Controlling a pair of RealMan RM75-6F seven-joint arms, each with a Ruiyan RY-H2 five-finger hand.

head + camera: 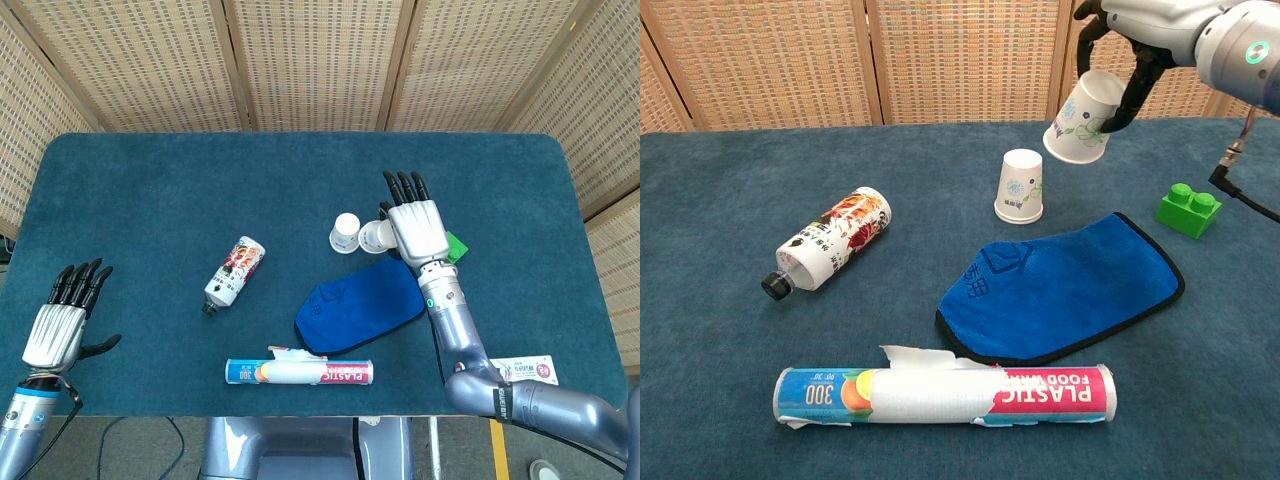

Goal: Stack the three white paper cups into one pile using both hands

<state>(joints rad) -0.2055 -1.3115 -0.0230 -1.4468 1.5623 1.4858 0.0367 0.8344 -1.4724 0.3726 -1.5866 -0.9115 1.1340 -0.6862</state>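
Note:
My right hand (414,226) (1120,30) holds a white paper cup (1082,118) (374,236) in the air, tilted with its mouth down and to the left. Just left of and below it, a second white paper cup (1020,186) (346,232) stands upside down on the blue table (150,200). The held cup hangs beside that one, apart from it. My left hand (62,322) hovers open above the table's near left edge, fingers spread, holding nothing. Only two cups show in these views.
A blue cloth (1060,290) (355,305) lies in front of the standing cup. A green brick (1189,209) sits at the right. A bottle (828,244) lies on its side at the left, a plastic-wrap roll (945,395) near the front edge, a small box (525,370) at front right.

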